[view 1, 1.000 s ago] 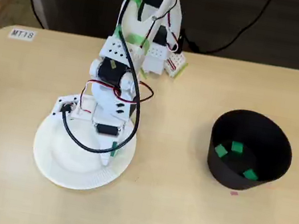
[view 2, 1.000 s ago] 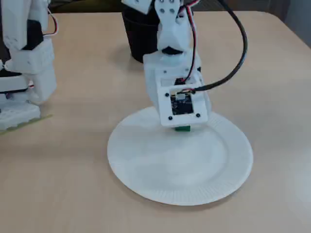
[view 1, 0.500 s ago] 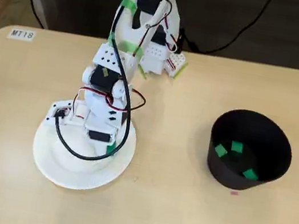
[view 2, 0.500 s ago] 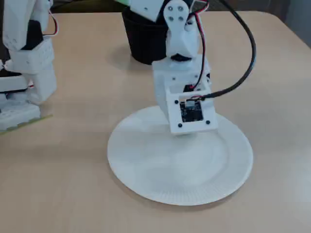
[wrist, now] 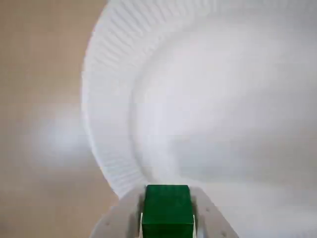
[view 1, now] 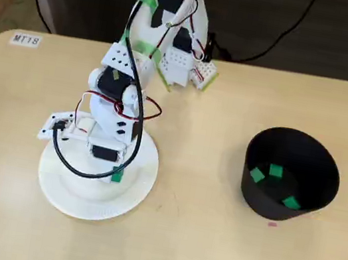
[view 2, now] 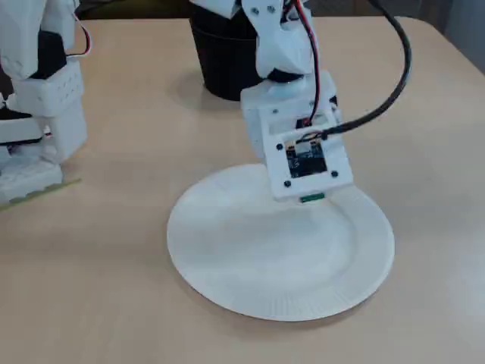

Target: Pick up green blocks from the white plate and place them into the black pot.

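Green block (wrist: 167, 206) in pincer (wrist: 167, 218)

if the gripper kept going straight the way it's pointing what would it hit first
Most likely the white plate: in the wrist view the gripper, shut on a green block, points at its surface. The block would probably touch first; the gap is unclear.

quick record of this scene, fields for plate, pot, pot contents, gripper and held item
plate: white plate, no loose block visible on it
pot: black pot, upright, right of the white plate in this fixed view
pot contents: three green blocks
gripper: gripper over the white plate, shut
held item: one green block between the fingers
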You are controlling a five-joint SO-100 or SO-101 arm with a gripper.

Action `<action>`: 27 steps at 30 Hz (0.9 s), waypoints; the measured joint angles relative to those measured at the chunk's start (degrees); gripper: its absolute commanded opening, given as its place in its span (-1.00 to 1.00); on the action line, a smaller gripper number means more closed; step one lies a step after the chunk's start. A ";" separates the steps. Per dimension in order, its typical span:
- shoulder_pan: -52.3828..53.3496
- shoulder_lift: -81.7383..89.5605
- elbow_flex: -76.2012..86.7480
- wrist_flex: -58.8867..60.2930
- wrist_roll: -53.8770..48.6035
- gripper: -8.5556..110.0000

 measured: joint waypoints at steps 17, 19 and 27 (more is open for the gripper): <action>-45.44 35.51 13.45 -27.77 13.89 -0.90; -49.48 38.85 20.39 -31.99 15.21 -0.90; -55.72 42.01 43.86 -40.69 15.64 -0.90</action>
